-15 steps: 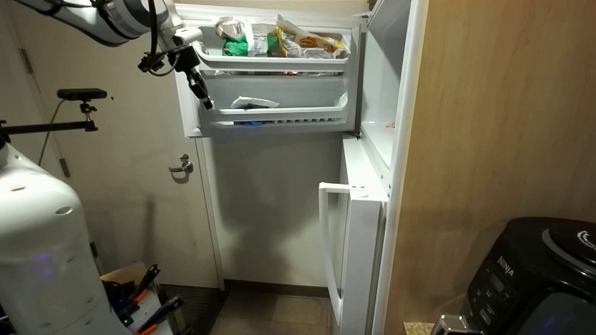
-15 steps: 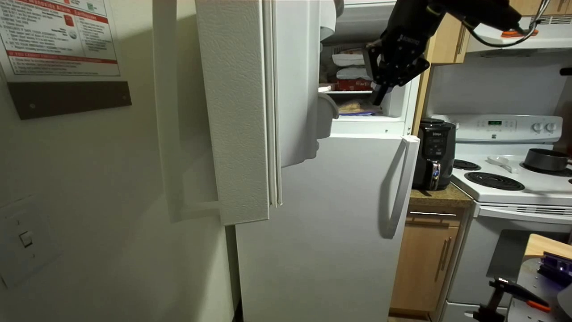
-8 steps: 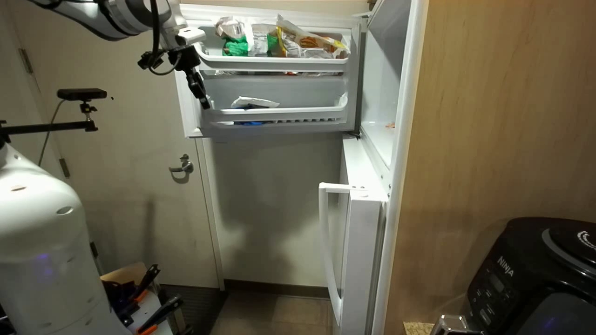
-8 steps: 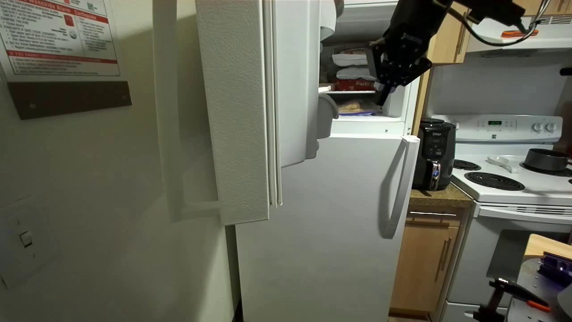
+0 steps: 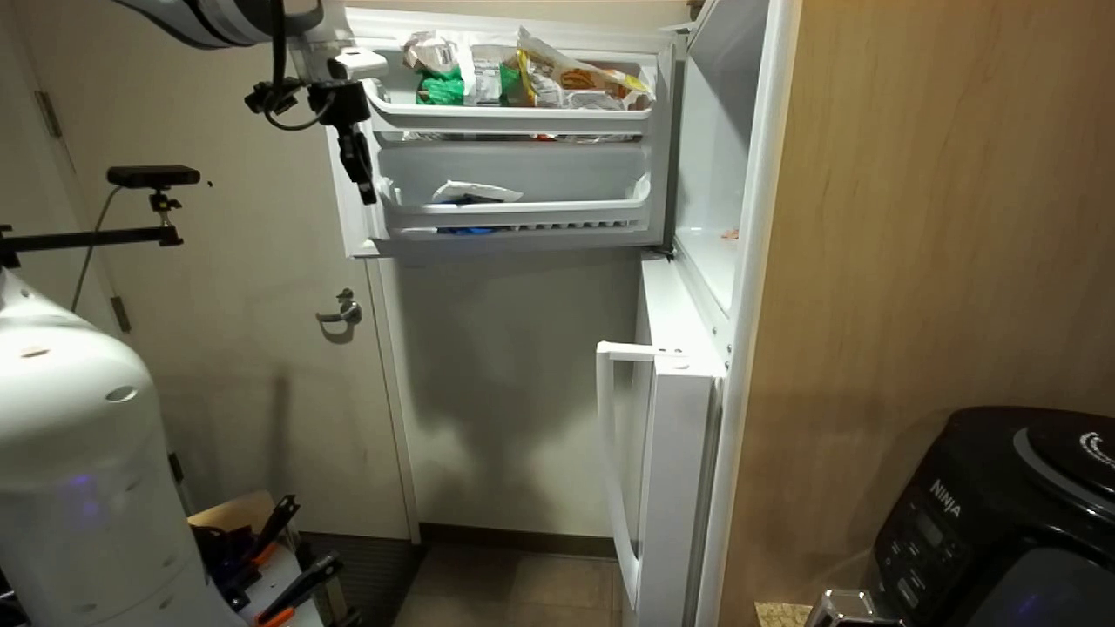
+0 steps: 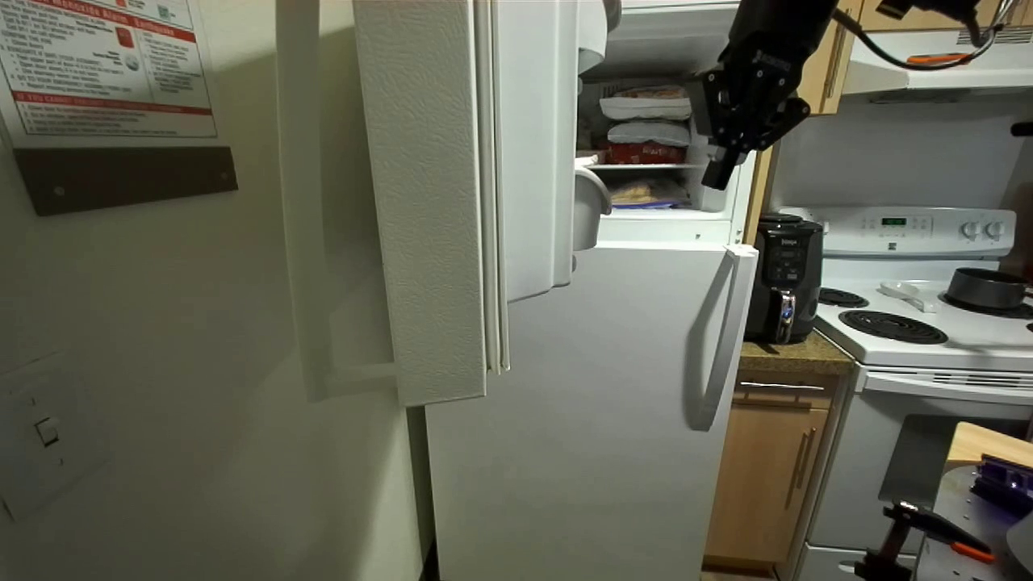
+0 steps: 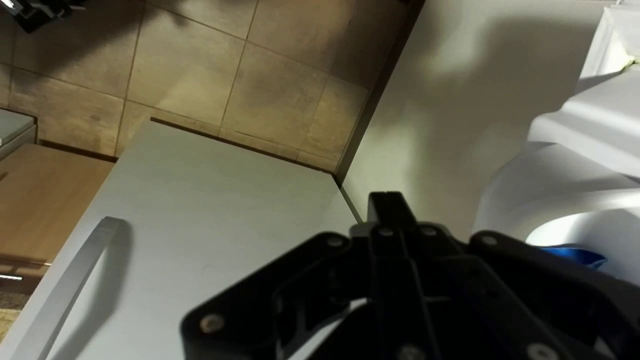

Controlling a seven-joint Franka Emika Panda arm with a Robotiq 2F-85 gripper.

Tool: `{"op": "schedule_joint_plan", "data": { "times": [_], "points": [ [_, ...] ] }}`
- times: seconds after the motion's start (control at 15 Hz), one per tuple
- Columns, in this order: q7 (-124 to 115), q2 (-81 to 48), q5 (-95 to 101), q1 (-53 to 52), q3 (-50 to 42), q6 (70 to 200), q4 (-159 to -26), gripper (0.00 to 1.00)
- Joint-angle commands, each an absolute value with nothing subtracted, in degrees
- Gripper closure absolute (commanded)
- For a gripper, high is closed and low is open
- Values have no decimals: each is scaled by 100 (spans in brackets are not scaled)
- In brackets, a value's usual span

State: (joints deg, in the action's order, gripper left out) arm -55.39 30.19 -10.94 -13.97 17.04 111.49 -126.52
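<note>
My black gripper (image 5: 368,202) points downward, its fingers together and nothing between them. In an exterior view it overlaps the free edge of the open white freezer door (image 5: 523,161); contact cannot be told there. In an exterior view the gripper (image 6: 715,181) hangs in front of the right side of the freezer opening, apart from the door's textured edge (image 6: 428,202). In the wrist view the shut fingertips (image 7: 387,200) stand out against the wall, with the door's shelf bin (image 7: 505,195) to the right and a blue item (image 7: 575,255) in it.
The lower fridge door (image 6: 581,420) is closed, with a handle (image 6: 722,339) projecting. Bags (image 5: 575,80) fill the upper door shelf; a white packet (image 5: 477,191) lies lower. Food packs (image 6: 646,109) are stacked inside the freezer. A black air fryer (image 6: 784,274) stands beside the fridge.
The gripper has drawn back from the freezer door, leftward in one exterior picture and rightward in the opposite one, and now points more steeply down. The door has not moved.
</note>
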Motion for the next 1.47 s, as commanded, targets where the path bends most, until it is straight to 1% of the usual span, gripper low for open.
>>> {"op": "schedule_joint_plan", "data": {
  "times": [0.0, 1.27, 1.33, 1.4],
  "points": [
    [-5046, 3120, -1528, -1421, 1560, 10889, -12658, 100],
    [-2845, 2739, -2448, -1450, 1555, 10854, -12023, 100],
    [-2754, 2733, -2437, -1445, 1555, 10842, -11996, 76],
    [-3048, 2848, -2314, -1350, 1685, 10932, -12104, 98]
  ]
}}
